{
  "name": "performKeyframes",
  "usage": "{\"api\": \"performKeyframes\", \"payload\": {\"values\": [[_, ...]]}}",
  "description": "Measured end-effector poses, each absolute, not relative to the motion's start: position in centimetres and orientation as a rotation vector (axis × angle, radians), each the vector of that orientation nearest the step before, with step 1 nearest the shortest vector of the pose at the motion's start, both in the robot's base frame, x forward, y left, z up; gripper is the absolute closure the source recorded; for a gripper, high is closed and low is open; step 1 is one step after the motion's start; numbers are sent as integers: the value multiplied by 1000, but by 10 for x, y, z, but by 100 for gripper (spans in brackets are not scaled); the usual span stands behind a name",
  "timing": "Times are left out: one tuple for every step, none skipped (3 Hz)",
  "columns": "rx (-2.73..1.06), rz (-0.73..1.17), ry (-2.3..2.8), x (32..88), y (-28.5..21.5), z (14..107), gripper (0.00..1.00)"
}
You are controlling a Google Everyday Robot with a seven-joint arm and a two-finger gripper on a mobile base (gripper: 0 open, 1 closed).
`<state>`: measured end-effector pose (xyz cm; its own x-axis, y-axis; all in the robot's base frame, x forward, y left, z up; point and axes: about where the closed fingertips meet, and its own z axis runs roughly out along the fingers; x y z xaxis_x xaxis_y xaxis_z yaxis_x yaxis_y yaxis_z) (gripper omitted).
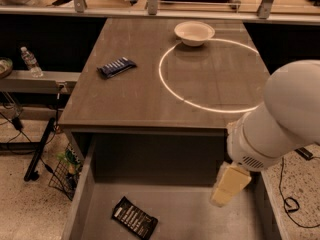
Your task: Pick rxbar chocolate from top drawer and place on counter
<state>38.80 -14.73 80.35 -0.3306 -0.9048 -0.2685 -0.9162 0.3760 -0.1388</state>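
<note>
The rxbar chocolate [134, 218], a flat black wrapper with white lettering, lies on the bottom of the open top drawer [185, 204], near its front left. The counter [130, 94] stands above it with a bright white ring of light [210, 74]. My gripper [227, 185] hangs from the white arm [280, 119] over the drawer's right side, well to the right of the bar and apart from it. It holds nothing that I can see.
A dark blue wrapped bar [116, 67] lies on the counter's left part. A white bowl [194, 32] stands at the far edge of the ring. A water bottle [30, 61] stands on a ledge at the left. A wire basket [65, 176] and cables sit on the floor.
</note>
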Motion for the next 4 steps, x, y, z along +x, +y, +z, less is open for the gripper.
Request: {"api": "performKeyframes", "payload": {"values": [[-1548, -6, 2386, 389, -153, 801, 0], [-1540, -10, 2395, 389, -154, 801, 0], [-1513, 34, 2411, 382, -140, 787, 0], [-1458, 101, 2436, 370, -117, 765, 0]]}}
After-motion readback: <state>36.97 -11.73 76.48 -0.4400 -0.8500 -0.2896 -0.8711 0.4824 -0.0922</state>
